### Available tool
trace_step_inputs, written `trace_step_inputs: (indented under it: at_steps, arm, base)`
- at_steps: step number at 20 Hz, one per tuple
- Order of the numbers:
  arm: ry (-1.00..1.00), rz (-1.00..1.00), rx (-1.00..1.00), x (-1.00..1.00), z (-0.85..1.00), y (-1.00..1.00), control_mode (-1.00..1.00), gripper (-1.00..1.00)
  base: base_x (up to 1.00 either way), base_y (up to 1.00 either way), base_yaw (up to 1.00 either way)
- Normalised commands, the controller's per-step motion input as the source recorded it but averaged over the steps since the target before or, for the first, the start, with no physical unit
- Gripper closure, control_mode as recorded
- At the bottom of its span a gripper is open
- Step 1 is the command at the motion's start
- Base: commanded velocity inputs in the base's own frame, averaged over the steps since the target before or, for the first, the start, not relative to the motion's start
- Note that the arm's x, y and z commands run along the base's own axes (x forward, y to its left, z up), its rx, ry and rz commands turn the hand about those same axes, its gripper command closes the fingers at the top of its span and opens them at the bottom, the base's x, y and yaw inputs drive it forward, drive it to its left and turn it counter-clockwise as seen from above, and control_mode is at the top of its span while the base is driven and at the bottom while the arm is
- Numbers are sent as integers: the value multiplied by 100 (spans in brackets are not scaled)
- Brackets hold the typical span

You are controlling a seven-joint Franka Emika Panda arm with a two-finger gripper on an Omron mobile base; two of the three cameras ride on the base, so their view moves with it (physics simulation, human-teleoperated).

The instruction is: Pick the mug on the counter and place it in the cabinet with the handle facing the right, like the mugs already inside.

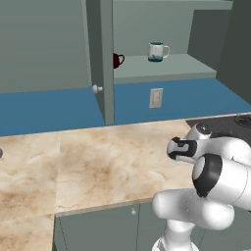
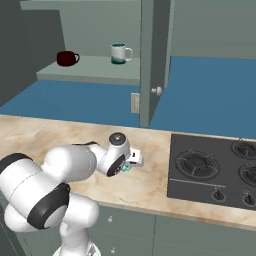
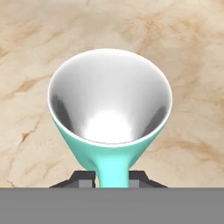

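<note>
Counter (image 1: 98,162): broad beige-tan marbled stone top over grey-green base cupboards; in the right base view a black hob (image 2: 215,172) is set into it to the right of the arm.
Cabinet (image 2: 90,70): grey-green wall cupboard above a blue wall, open, with a pale shelf; its tall narrow door (image 1: 100,59) stands edge-on and carries a small round white knob (image 1: 96,88).
Arm (image 2: 60,185): white with dark joints, bent low over the counter, the hand pointing down at the stone.
White mug with dark teal band (image 1: 157,51): upright on the shelf, handle to the right.
Dark red mug (image 2: 66,58): on the same shelf, left of the banded one and well apart from it, handle to the right.
Mug (image 3: 109,109): light teal with a white inside, standing on the counter directly under the hand; in the right base view a sliver of teal peeps out beneath the wrist.
Fingers (image 3: 112,180): closed in on the mug's teal handle, one dark tip on each side of it, pinching it at the bottom of the hand view.
Wall socket (image 1: 156,97): pale plate on the blue wall below the shelf.
</note>
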Motion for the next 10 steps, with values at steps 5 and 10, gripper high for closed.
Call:
trace_step_inputs:
  at_steps: [5,10]
  arm:
    - [-6,0,0,-10,3,26,-100,100]
    - [-13,0,-2,-10,31,45,-100,100]
  base:
    - [0,0,0]
    - [0,0,0]
